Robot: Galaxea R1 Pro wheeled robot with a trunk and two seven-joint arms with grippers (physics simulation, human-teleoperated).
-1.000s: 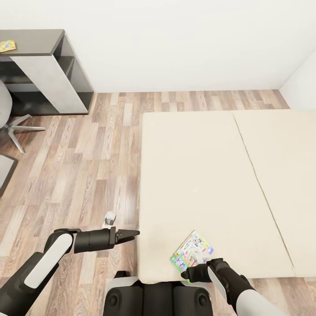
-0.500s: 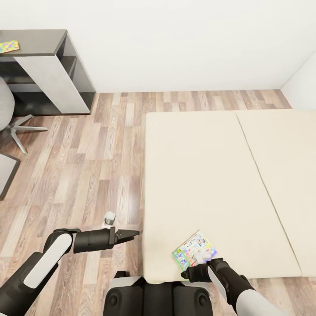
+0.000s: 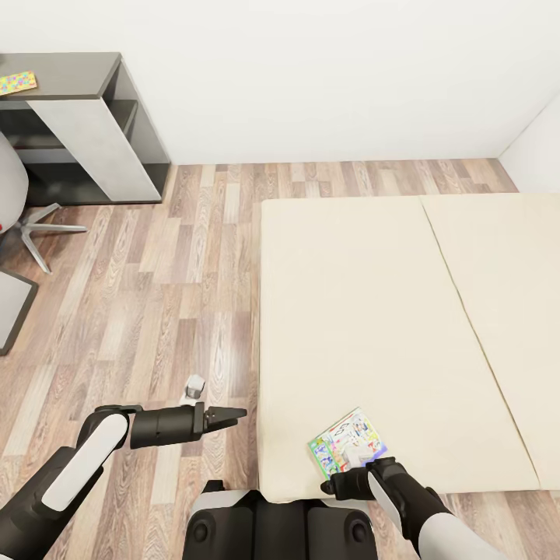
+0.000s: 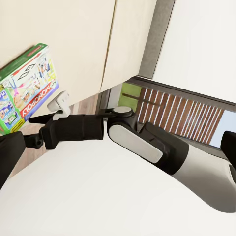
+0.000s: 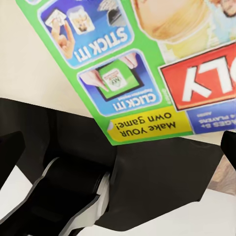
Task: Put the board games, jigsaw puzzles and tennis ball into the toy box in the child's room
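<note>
The right gripper (image 3: 351,474) grasps the Monopoly box (image 3: 347,449) by its edge at the bed's (image 3: 373,327) near edge; so thin a hold could slip.

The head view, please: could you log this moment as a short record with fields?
setting: bedroom, wood floor
bed: beige mattress
board game: Monopoly box, flat on the bed's near corner
right gripper: at the box's near edge; open, not holding it
left gripper: over the floor beside the bed, jaws wide open, empty
table: far left, jigsaw puzzle on top
</note>
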